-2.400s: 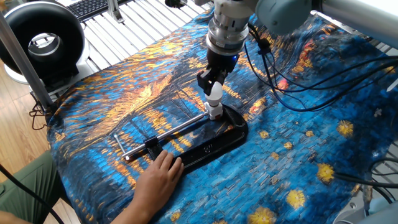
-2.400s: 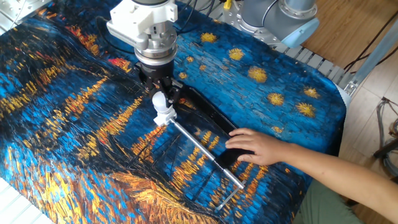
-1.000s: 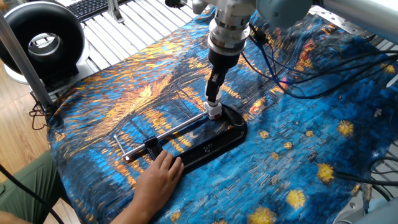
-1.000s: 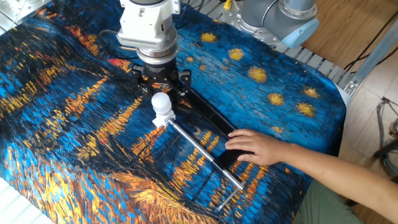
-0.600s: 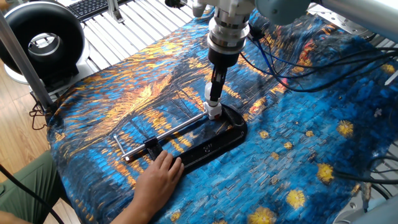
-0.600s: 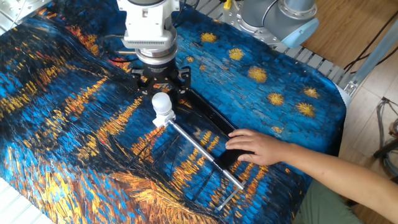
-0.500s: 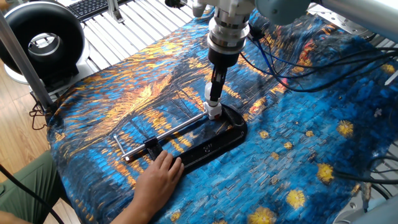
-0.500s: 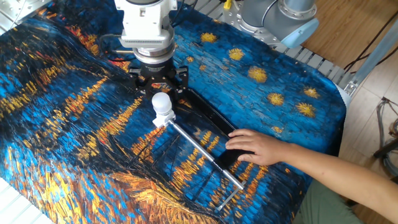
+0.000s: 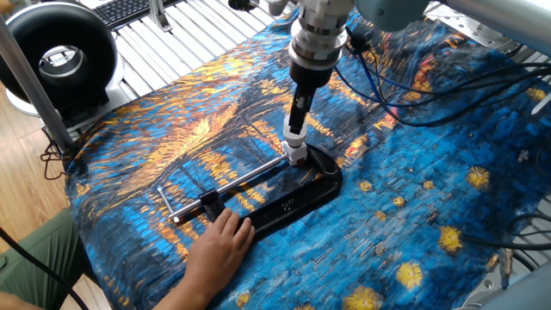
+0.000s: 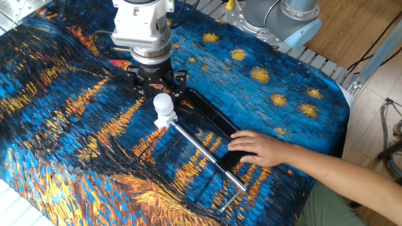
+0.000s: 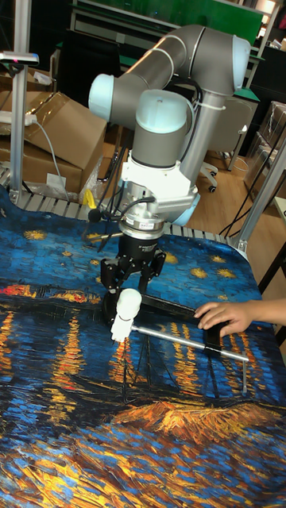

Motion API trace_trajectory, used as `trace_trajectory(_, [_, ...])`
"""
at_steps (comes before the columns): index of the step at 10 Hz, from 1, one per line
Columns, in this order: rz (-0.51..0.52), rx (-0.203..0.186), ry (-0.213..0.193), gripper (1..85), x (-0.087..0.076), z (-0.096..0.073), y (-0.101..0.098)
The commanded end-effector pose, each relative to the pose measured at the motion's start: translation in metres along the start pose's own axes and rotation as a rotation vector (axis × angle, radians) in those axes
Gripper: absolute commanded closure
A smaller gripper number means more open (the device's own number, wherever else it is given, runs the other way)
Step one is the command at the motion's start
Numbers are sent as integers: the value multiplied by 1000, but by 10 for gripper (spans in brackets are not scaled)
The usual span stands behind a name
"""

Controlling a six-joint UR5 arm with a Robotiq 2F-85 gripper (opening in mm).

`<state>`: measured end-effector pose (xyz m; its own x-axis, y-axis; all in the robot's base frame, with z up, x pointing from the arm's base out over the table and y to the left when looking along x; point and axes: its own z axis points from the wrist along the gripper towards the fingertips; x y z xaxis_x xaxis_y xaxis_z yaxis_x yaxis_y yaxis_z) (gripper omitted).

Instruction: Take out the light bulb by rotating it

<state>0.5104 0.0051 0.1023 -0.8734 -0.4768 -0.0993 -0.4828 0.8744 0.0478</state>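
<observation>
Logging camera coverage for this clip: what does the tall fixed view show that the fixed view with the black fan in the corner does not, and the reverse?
Only the tall view shows the arm's upper joints, cardboard boxes, and the open fingers standing apart from the light bulb. Only the fan-side view shows the black fan and a keyboard; there the fingers line up edge-on, hiding the gap. Both show the gripper above the upright bulb, the black clamp, a person's hand on it, and the painted cloth.

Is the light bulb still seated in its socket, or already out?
Still in: the light bulb stands upright on the white socket, with the gripper jaws spread beside it.
</observation>
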Motion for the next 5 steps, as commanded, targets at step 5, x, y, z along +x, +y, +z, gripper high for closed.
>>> trace_trajectory(5, [240,-60,-39,247,-13,-2,17])
